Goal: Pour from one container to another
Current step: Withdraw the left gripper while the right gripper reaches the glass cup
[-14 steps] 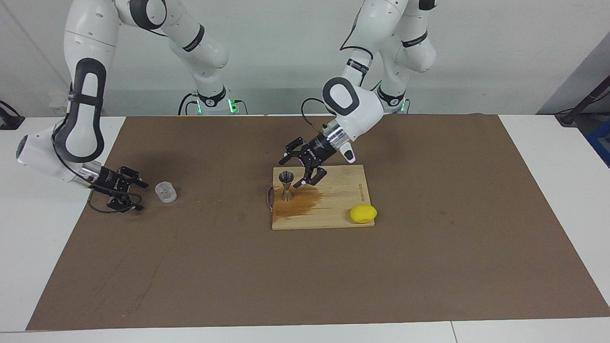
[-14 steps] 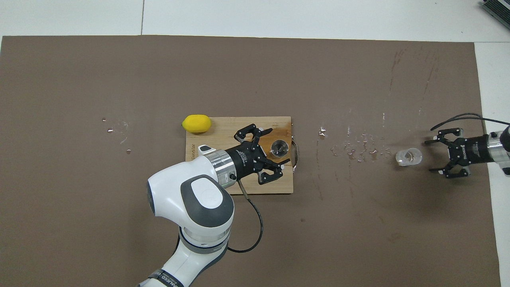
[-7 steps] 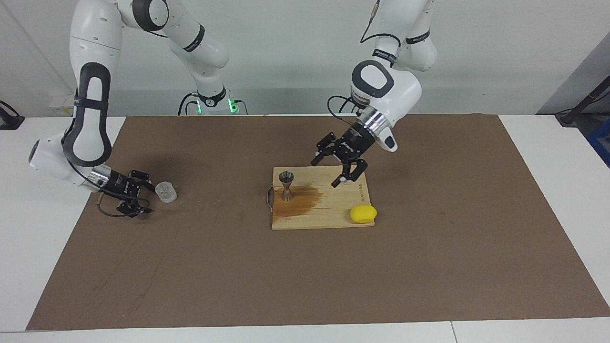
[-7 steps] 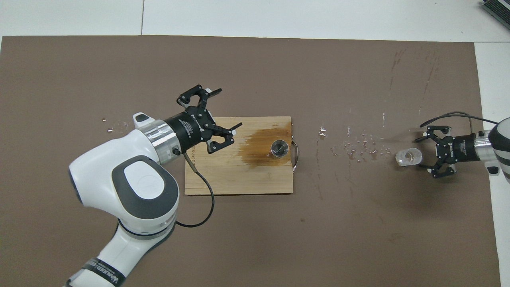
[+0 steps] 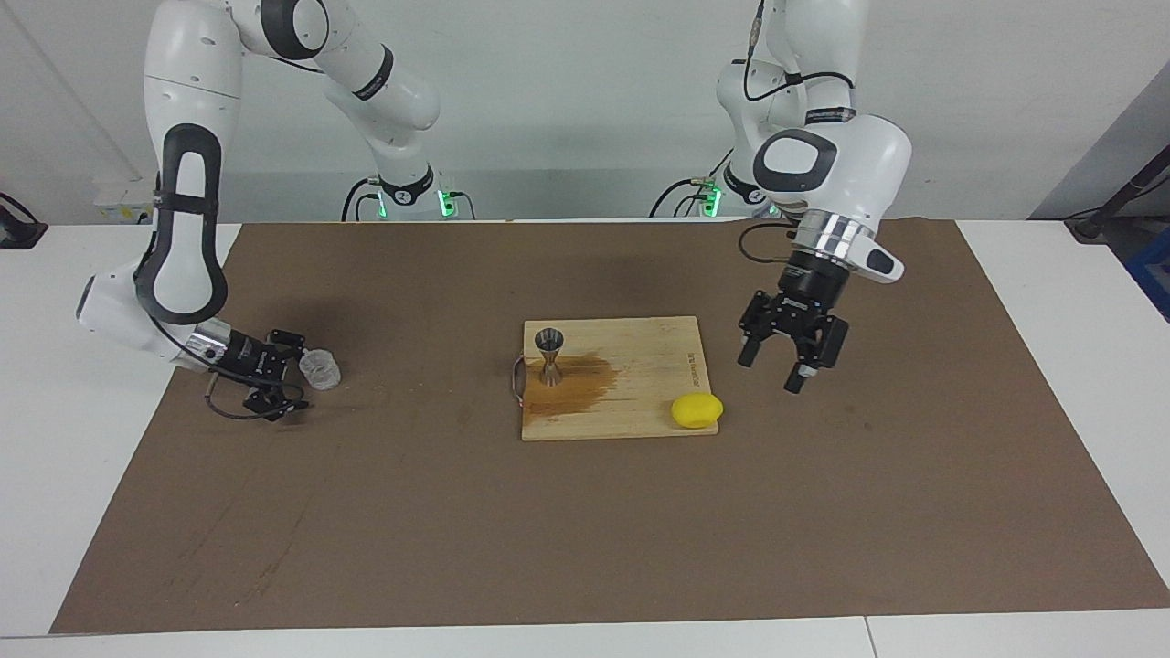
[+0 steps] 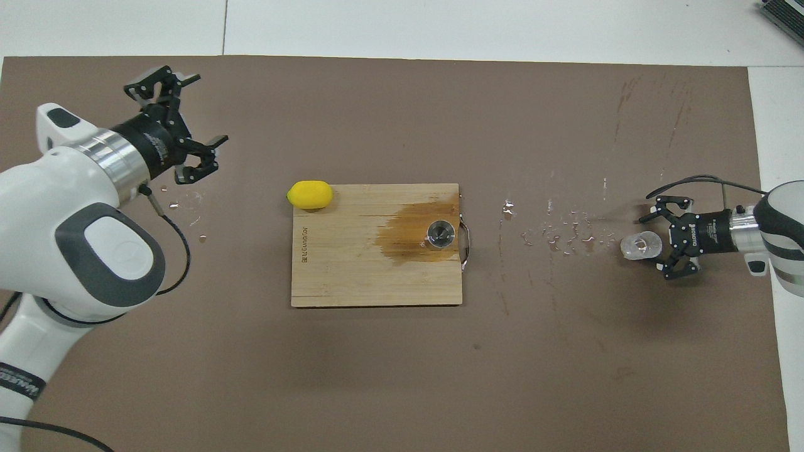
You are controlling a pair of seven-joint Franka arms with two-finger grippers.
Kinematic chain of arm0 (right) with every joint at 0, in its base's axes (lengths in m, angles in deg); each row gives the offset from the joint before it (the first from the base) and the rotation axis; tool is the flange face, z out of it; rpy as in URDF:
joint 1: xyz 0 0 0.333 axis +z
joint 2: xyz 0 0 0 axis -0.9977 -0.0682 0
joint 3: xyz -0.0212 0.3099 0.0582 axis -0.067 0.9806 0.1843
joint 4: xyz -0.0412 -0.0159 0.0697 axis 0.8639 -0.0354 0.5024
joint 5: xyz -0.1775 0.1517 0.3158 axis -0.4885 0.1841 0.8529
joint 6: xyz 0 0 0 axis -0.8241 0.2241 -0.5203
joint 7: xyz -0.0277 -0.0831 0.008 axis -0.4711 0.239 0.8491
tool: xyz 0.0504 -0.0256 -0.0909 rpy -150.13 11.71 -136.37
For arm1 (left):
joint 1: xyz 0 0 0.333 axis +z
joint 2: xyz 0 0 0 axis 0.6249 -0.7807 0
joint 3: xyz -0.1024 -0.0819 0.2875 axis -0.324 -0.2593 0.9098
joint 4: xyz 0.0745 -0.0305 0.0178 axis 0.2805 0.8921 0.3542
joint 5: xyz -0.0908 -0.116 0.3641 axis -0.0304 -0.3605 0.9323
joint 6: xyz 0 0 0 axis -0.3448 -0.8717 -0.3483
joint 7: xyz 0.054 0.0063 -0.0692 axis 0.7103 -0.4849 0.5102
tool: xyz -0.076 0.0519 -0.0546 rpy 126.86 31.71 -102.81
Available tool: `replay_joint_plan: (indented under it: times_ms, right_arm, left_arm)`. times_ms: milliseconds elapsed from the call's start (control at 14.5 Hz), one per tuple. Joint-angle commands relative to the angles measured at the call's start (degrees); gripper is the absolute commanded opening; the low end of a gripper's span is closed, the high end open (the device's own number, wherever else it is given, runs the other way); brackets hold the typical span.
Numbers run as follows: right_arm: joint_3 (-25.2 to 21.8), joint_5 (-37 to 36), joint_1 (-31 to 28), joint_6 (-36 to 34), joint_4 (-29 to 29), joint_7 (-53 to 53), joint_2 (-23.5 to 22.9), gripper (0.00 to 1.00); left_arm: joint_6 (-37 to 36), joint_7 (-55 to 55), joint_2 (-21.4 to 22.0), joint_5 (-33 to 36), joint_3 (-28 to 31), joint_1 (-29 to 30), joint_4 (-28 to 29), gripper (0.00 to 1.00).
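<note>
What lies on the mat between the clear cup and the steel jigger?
Between the clear cup and the jigger the mat carries only scattered droplets; the overhead view shows them.

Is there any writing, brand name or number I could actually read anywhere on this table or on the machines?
Cutting board: a short printed word along its edge toward the left arm's end, too small to read.
Left arm's lower band: white letters, cut off, not readable.
Right tool: small white lettering on its body, too blurred to read.
Left tool: small white lettering on its body, also too blurred to read.
</note>
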Motion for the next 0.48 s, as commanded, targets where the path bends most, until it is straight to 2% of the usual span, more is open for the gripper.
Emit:
replay_joint_plan:
  times_ms: [0,207,346,415]
  right_arm:
    - [0.5,2.1,0.1,1.1,2.7,2.5,1.2,0.87]
    - [0.5,2.1,0.1,0.8,4.2,2.9,2.1,0.87]
    - [0.7,2.2,0.1,0.8,5.7,2.9,3.4,0.87]
    - [0.7,2.9,0.1,0.8,6.5,2.9,3.8,0.87]
  left_arm:
    - [-2.1,2.0,0.3,17.1,-1.0,7.4,-0.5,1.0]
    - [-16.3,-0.8,-1.0,33.9,-1.0,11.2,-7.8,1.0]
    - [-27.8,-7.9,-1.4,35.6,-1.2,12.9,-13.3,1.0]
    - [-32.4,-15.8,-1.4,35.2,-1.6,14.7,-14.3,1.0]
